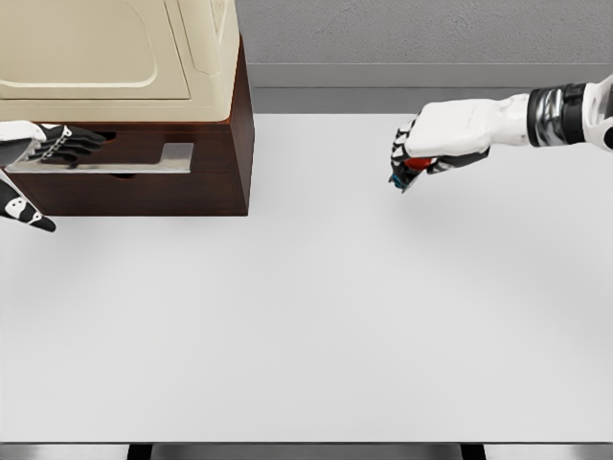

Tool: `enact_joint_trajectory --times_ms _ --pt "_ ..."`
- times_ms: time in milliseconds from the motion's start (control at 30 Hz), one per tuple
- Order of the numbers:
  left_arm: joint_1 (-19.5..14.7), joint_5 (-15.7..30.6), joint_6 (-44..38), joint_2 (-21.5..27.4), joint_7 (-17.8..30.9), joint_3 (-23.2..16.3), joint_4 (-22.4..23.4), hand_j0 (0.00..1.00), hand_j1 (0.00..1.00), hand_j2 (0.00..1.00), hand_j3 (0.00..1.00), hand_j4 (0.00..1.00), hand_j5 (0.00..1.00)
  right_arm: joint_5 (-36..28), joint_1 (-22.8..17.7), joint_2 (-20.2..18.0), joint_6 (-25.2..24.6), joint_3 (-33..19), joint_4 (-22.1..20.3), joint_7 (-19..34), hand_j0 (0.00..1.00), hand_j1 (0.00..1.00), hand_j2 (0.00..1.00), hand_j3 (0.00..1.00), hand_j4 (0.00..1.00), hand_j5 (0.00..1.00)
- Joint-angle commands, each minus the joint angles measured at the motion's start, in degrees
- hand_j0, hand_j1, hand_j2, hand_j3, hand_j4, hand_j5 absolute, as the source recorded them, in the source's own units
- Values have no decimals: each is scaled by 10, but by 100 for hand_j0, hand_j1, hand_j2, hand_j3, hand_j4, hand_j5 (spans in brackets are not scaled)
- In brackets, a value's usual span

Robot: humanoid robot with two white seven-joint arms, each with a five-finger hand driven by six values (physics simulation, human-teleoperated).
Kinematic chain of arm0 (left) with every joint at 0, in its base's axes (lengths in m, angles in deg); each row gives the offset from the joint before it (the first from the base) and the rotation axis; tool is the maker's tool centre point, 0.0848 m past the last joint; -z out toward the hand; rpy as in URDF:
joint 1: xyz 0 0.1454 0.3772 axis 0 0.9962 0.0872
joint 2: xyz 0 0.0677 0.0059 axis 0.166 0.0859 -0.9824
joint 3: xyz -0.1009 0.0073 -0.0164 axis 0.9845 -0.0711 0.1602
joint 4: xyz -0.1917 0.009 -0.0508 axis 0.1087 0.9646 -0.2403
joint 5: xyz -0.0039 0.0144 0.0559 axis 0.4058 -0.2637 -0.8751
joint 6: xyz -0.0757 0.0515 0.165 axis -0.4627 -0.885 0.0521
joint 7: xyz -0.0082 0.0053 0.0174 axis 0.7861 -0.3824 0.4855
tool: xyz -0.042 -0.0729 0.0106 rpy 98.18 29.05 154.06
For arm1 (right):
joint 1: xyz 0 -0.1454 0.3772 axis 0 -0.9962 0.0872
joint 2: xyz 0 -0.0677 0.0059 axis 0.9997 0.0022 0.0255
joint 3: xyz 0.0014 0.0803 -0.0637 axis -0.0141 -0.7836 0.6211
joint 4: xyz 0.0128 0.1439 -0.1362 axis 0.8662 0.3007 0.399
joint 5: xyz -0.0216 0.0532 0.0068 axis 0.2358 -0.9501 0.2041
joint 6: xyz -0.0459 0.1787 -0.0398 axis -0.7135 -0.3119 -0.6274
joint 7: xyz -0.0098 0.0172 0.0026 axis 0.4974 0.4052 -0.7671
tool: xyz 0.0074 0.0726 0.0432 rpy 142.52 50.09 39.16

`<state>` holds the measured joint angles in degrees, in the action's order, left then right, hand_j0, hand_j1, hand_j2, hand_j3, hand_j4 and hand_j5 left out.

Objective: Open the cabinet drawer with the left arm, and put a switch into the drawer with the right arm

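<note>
We have the left hand (59, 144) curled on the drawer (115, 165), which looks part open under the cabinet (144, 57), and the right hand (421, 153) pinching the switch (410, 171) above the surface (316, 316), well apart from it; placing is left.

This is a bare simulated test bench, not a lived-in room: a plain white table (316, 316) fills the view, its surface flat and evenly lit like a render. Behind it runs a featureless grey wall (421, 34) with a darker band. The only furniture is a dark wood cabinet (241, 144) with cream panels.
</note>
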<state>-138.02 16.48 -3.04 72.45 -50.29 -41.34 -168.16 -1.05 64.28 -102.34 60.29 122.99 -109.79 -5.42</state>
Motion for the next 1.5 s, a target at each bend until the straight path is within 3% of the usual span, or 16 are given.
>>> enact_joint_trajectory --times_ms 0,367,600,1067,1467 --pt "0 -1 -1 -6 1 -2 5 100 100 100 100 100 100 -15 0 -3 -2 1 -11 0 46 46 46 46 46 46" --pt "20 9 1 -5 1 -1 -12 100 100 100 100 100 100 -25 15 6 -5 21 -23 0 45 45 45 45 45 45" --pt "25 32 0 1 1 -5 -22 100 100 100 100 100 100 -25 31 30 -7 41 -20 0 45 45 45 45 45 45" --pt "26 94 -1 53 1 -5 -52 100 100 100 100 100 100 -25 55 71 -13 66 -16 0 44 44 44 44 44 44" --pt "33 144 -16 66 1 -8 -60 100 100 100 100 100 100 -25 73 74 -7 71 -39 0 44 44 44 44 44 44"
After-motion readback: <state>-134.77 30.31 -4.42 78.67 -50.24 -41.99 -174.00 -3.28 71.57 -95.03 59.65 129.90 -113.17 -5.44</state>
